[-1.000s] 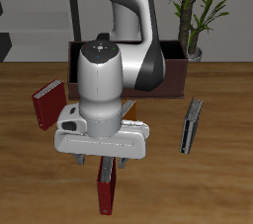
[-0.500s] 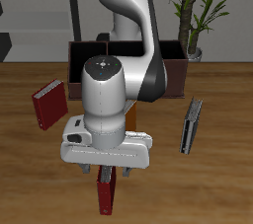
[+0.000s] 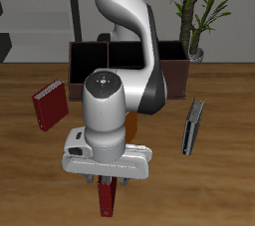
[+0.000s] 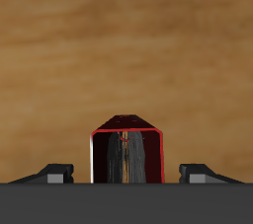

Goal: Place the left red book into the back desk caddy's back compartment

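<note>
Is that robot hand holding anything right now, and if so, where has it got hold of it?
Nothing yet. The end effector is open, its fingers either side of the top edge of the front red book, which stands on the table, not touching it.

Soft even simulator light, faint shadows, low-resolution renders — blurry wood grain, no glare

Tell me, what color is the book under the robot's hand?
Bright red. The book stands under the hand, best seen in the exterior view.
</note>
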{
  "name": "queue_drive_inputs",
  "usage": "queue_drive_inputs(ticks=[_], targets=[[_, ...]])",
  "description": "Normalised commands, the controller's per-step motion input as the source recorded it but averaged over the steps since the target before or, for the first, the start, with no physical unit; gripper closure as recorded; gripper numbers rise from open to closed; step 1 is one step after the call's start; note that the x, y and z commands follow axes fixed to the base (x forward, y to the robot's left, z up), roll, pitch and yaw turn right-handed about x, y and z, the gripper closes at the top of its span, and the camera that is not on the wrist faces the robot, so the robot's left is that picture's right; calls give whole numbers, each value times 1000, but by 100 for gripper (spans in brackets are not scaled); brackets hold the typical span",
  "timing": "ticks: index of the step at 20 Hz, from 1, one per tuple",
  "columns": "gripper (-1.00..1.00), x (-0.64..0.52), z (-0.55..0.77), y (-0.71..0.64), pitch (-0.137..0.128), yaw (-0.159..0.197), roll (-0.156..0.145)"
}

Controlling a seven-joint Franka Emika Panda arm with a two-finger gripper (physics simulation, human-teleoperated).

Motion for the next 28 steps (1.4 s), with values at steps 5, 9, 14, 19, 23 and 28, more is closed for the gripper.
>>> queue_drive_inputs(ticks=[5,9,14,19,23,28], targets=[[100,-21,4,-114,4,-5,-5],[100,20,123,-18,-12,4,2],[100,-128,307,64,-21,-4,-4],[100,-215,595,134,-56,-7,1],[100,-350,774,98,-85,-13,-1],[100,-215,593,3,-68,17,3]])
